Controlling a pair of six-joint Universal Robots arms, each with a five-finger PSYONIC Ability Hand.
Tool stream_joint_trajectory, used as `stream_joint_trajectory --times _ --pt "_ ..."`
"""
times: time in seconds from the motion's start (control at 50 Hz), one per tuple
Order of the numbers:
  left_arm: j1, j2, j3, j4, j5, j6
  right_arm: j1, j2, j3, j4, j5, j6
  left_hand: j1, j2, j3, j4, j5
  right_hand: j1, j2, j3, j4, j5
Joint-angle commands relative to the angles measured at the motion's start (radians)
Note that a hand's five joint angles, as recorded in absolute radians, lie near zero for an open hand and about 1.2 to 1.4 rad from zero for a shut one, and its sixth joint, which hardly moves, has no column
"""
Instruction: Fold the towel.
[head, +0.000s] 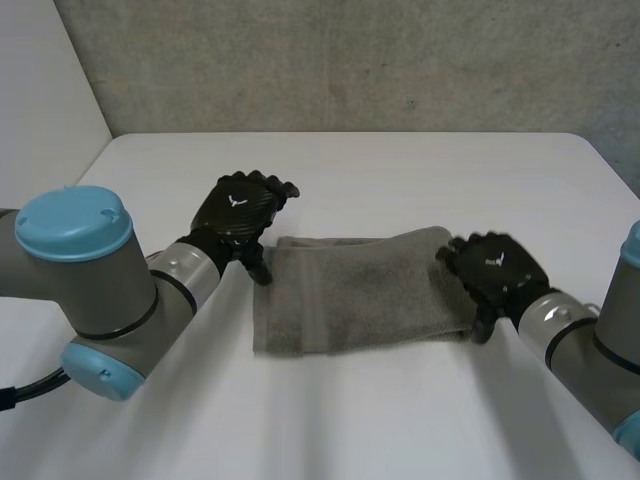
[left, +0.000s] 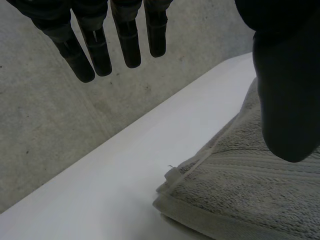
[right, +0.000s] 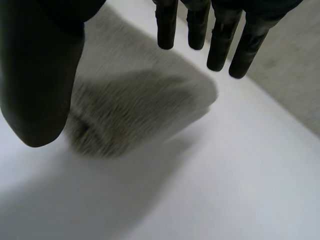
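Left robot hand (head: 243, 215): spread, fingers (left: 127, 45) straight and apart, thumb (left: 285, 100) held wide of them, pinching nothing. Poised over one end of the towel (head: 360, 295), thumb tip down at the cloth's edge, contact unclear. Right robot hand (head: 497, 268): likewise spread, fingers (right: 220, 45) straight, thumb (right: 40, 75) well apart from them, gripping nothing. Set at the towel's other end, thumb tip low beside the edge.

Between the two robot hands: grey towel, already doubled over, lying as a long band on the white desk (head: 400, 170), its right end raised. Just under the left robot hand's thumb, a ribbed border and a layered corner with a stitched hem. Below the right robot hand's palm, a rounded end of the cloth, too blurred for detail.

Beyond the fingertips of both, bare white desk. Farther still, past the desk's far edge, a grey concrete wall (head: 350, 60).
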Motion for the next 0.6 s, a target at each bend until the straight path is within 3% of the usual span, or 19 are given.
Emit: stream_joint_trajectory --times 0.02,0.06,0.08,0.1,0.14,0.32,0.38,0.42,0.44,0.52,0.6 --pt "0.0 -0.008 -0.004 0.0 0.0 -0.001 -0.008 0.113 -0.008 -0.021 -0.039 -0.021 -0.043 -0.043 -0.048 -0.043 -0.225 0.268 0.253 0.254 0.242 0.263" --pt "0.0 -0.008 -0.005 -0.002 0.0 -0.001 -0.007 0.119 -0.011 -0.03 -0.038 -0.021 -0.043 -0.043 -0.048 -0.043 -0.225 0.398 0.383 0.385 0.372 0.393" --pt "0.0 -0.008 -0.007 -0.002 0.0 -0.003 -0.007 0.121 -0.013 -0.041 -0.033 -0.021 -0.043 -0.043 -0.048 -0.043 -0.225 0.569 0.555 0.556 0.543 0.565" --pt "0.0 -0.008 -0.007 -0.002 0.0 -0.003 -0.007 0.121 -0.013 -0.041 -0.033 -0.021 -0.043 -0.043 -0.048 -0.043 -0.225 0.571 0.556 0.558 0.545 0.566" --pt "0.002 -0.006 -0.013 -0.002 0.0 -0.003 -0.007 0.119 -0.016 -0.074 -0.003 -0.021 -0.043 -0.043 -0.048 -0.043 -0.225 1.163 1.148 1.15 1.137 1.158" --pt "0.004 0.006 -0.01 -0.002 0.0 -0.003 0.019 0.024 -0.031 -0.162 0.086 -0.111 -0.046 -0.046 -0.051 -0.046 -0.228 1.166 1.151 1.153 1.14 1.161" --pt "0.004 0.012 -0.008 -0.002 0.0 -0.004 0.111 -0.014 -0.057 -0.167 0.079 -0.166 -0.046 -0.046 -0.051 -0.046 -0.228 1.166 1.151 1.153 1.14 1.161" --pt "0.007 0.015 -0.005 -0.002 -0.003 -0.004 0.258 -0.001 -0.118 -0.165 0.079 -0.208 -0.046 -0.046 -0.051 -0.046 -0.228 1.166 1.151 1.153 1.14 1.161" --pt "0.007 0.015 -0.005 -0.002 -0.003 -0.004 0.258 -0.001 -0.119 -0.165 0.079 -0.208 -0.046 -0.046 -0.051 -0.046 -0.228 1.166 1.151 1.153 1.14 1.161" --pt "0.02 0.061 0.0 -0.004 -0.044 -0.006 0.424 0.135 -0.223 -0.153 0.074 -0.299 -0.049 -0.049 -0.054 -0.049 -0.231 1.166 1.151 1.153 1.14 1.161" --pt "0.043 0.089 0.0 -0.002 -0.06 -0.011 0.493 0.22 -0.275 -0.127 0.068 -0.418 -0.052 -0.052 -0.057 -0.052 -0.234 1.166 1.151 1.153 1.14 1.161"
